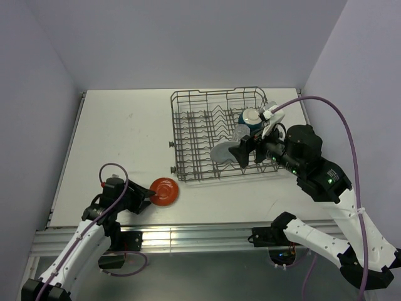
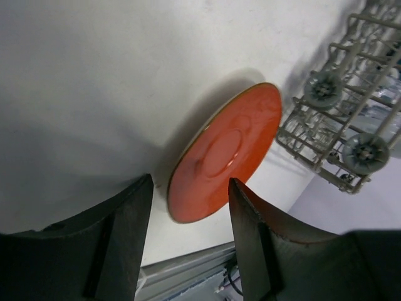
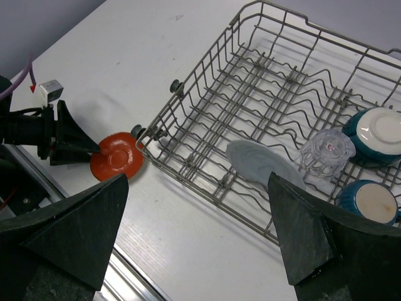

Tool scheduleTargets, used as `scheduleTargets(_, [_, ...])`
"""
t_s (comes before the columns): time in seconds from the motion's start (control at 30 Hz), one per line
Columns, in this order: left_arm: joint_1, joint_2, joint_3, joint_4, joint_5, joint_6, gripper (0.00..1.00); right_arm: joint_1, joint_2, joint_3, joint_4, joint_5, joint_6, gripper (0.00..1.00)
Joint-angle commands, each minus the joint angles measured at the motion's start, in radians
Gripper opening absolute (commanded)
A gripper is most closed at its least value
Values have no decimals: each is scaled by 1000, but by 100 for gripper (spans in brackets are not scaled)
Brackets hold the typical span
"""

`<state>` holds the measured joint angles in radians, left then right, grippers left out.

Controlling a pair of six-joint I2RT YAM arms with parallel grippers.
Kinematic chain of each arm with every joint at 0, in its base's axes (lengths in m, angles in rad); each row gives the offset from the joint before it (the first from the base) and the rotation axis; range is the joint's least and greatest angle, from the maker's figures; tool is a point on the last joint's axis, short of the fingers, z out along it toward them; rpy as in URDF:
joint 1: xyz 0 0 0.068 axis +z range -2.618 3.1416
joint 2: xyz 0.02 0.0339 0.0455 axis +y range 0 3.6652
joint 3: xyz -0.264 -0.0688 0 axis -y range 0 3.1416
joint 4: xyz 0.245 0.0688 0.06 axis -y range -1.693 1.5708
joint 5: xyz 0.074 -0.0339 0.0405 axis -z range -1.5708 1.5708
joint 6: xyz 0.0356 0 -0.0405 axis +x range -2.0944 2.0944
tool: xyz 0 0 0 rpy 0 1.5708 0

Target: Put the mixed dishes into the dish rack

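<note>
Soft, even overhead light keeps the white table (image 1: 125, 132) bright, without harsh glare. In the left wrist view the red-orange plate (image 2: 225, 153) casts a broad, blurred shadow up-left and carries a faint sheen. The fingers (image 2: 119, 244) of the left gripper (image 2: 190, 185) loom dark and unfocused, and the dish rack (image 2: 322, 91) looks slightly soft.

Red-orange plate (image 1: 165, 190) near dish rack (image 1: 175, 125)
</note>
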<state>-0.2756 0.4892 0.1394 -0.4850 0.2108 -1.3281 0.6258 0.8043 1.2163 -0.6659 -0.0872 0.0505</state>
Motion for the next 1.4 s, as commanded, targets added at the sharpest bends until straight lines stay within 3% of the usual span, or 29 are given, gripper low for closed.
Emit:
scheduleTargets(0.0, [-2,15,-57,150,61,12,58,-1,-16,9,31,7,5,100])
scheduleTargets(0.23, [-2,104,-81,279,70,60,57,-3,-42,8,8,29,9,100])
scheduleTargets(0.4, [-2,98,-121,322,90,61,47,-3,-42,14,6,47,26,100])
scheduleTargets(0.5, [-2,80,-136,326,88,70,38,-1,-33,22,18,52,34,100])
scheduleTargets(0.6, [-2,86,-173,350,90,81,23,-1,-11,37,17,49,35,100])
scheduleTargets(0.67, [-2,104,-172,359,90,90,6,-3,-2,45,17,38,34,100])
scheduleTargets(0.73, [-2,115,-158,344,84,101,0,-3,9,51,19,35,34,100])
scheduleTargets(1.03, [-11,75,66,12,102,92,0,-1,110,77,22,-13,66,100])
scheduleTargets(1.13, [-11,89,254,-203,20,142,0,-1,127,65,38,-5,83,100])
scheduleTargets(1.37, [-11,198,544,-371,21,185,0,-1,216,92,34,-45,103,100])
